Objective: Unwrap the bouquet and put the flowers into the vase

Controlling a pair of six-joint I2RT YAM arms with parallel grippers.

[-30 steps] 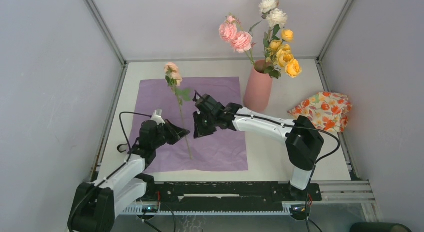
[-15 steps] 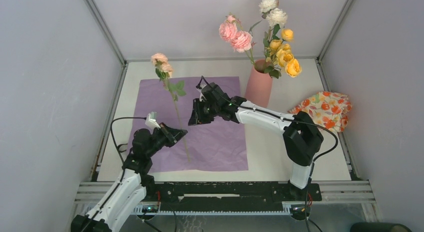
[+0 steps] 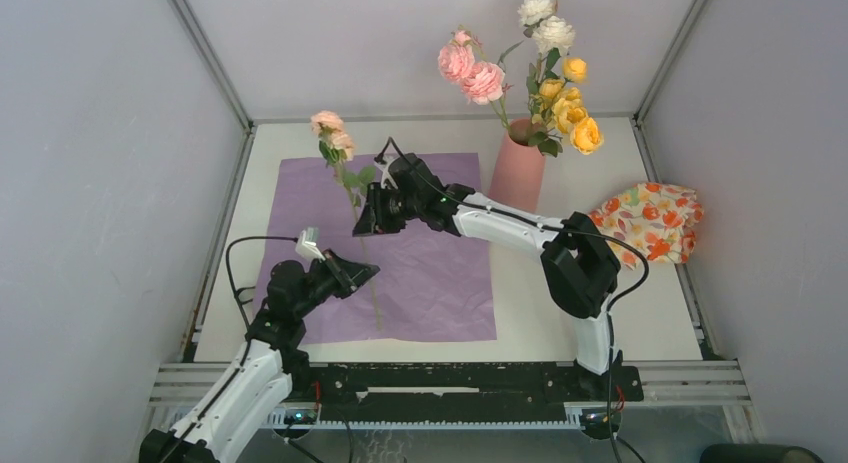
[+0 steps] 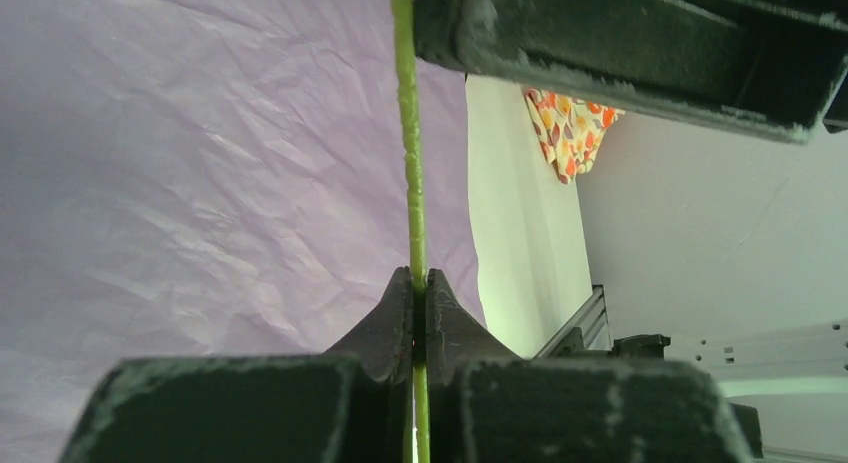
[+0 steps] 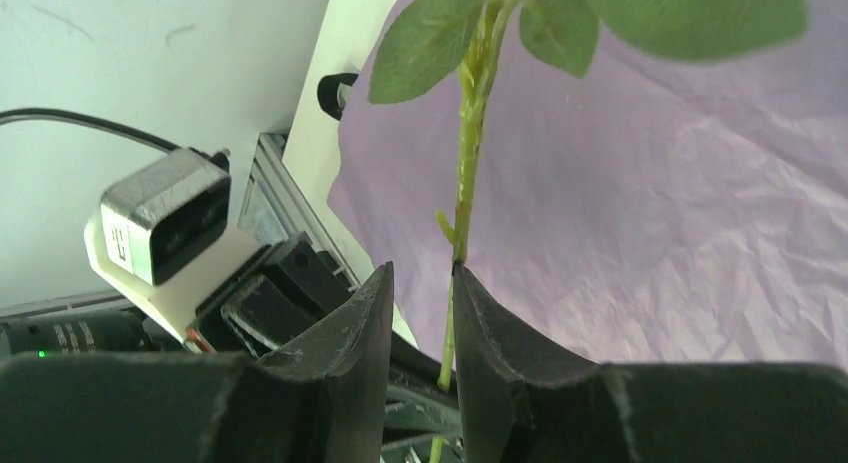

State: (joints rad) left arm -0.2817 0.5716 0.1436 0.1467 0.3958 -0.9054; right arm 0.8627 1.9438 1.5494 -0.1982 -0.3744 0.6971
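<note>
left claw point(image 3: 366, 273) clamps the peach rose stem point(image 4: 410, 133), tilted over purple paper point(image 3: 440, 273). right claw point(image 3: 364, 217) part open around it below the leaves point(image 5: 425, 38); close square before left lets go, then vase point(image 3: 515, 183).

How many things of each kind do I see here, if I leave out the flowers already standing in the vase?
vase: 1
purple paper sheet: 1
patterned cloth bundle: 1
loose flower, held by the left end effector: 1
Total: 4
</note>
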